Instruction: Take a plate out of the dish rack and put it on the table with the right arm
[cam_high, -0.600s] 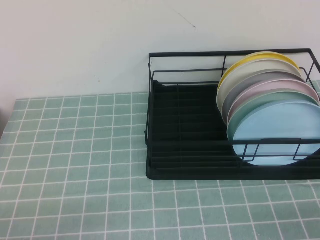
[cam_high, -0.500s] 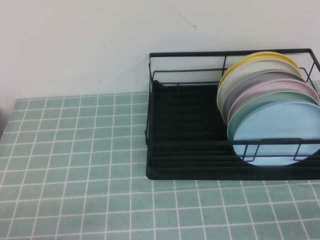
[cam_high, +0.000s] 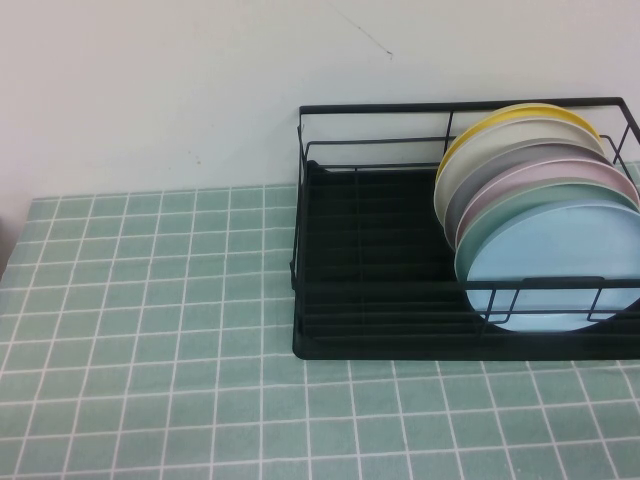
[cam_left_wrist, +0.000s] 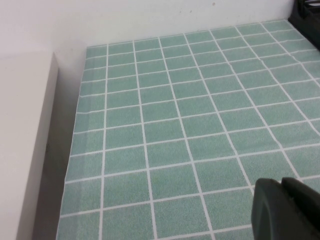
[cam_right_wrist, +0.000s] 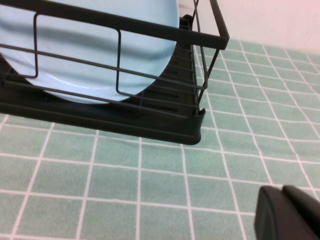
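Nothing moved since the earlier high views: light blue plate (cam_high: 552, 270) upright at the front of the stack in the black wire dish rack (cam_high: 370, 290), mint green plate (cam_high: 520, 200) just behind, then pink plate (cam_high: 530, 177). Right claw (cam_right_wrist: 290, 216) low over the tiled bench (cam_high: 150, 330), near the rack's corner, plate up ahead behind the front wire; nothing held, fingers' spread impossible to tell. Left claw (cam_left_wrist: 287, 211) parked over bare tiles, well apart from the rack, likewise empty and unreadable. Judged from this: task not begun, reach up over the rail to the plate's rim next.
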